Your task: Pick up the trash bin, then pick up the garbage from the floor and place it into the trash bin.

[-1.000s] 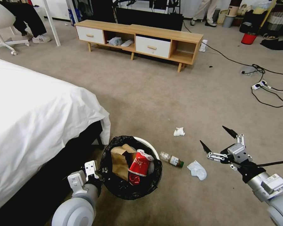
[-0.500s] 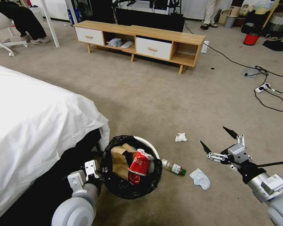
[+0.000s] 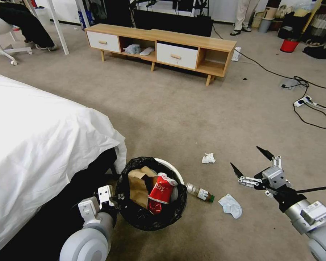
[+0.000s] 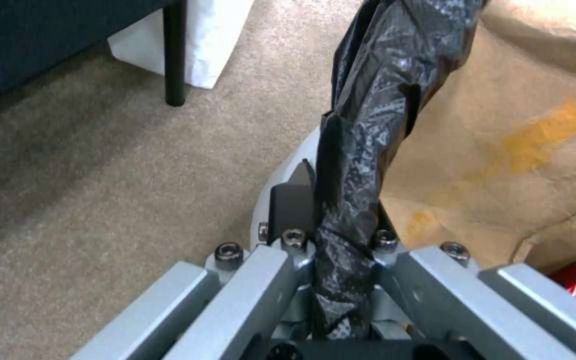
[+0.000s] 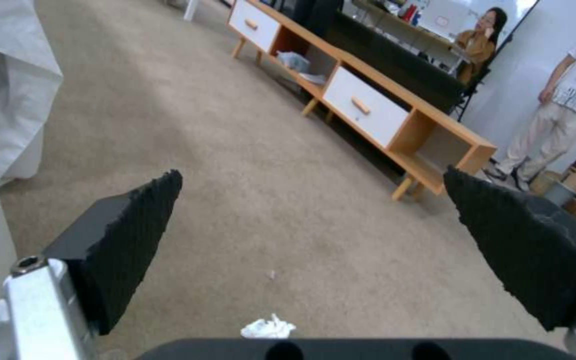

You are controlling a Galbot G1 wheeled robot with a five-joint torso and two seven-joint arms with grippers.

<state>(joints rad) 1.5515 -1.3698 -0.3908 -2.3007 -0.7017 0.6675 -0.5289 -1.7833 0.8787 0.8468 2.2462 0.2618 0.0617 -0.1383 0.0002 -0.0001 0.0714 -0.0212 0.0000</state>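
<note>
The trash bin, white with a black bag over its rim, hangs low beside the bed, and my left gripper is shut on its left rim. In the left wrist view the left gripper pinches the black bag. A brown paper bag and a red carton sit inside the bin. On the floor lie a clear bottle, a crumpled tissue and a pale-blue face mask. My right gripper is open above the carpet, right of this garbage; in the right wrist view the right gripper has the tissue below it.
A bed with a white sheet fills the left side. A low wooden cabinet stands at the back. Black cables and a power strip lie on the right, and a red bucket stands far right. Open carpet stretches between.
The whole head view shifted slightly about a second ago, so the camera moved. Both grippers keep their pose and the bin stays held.
</note>
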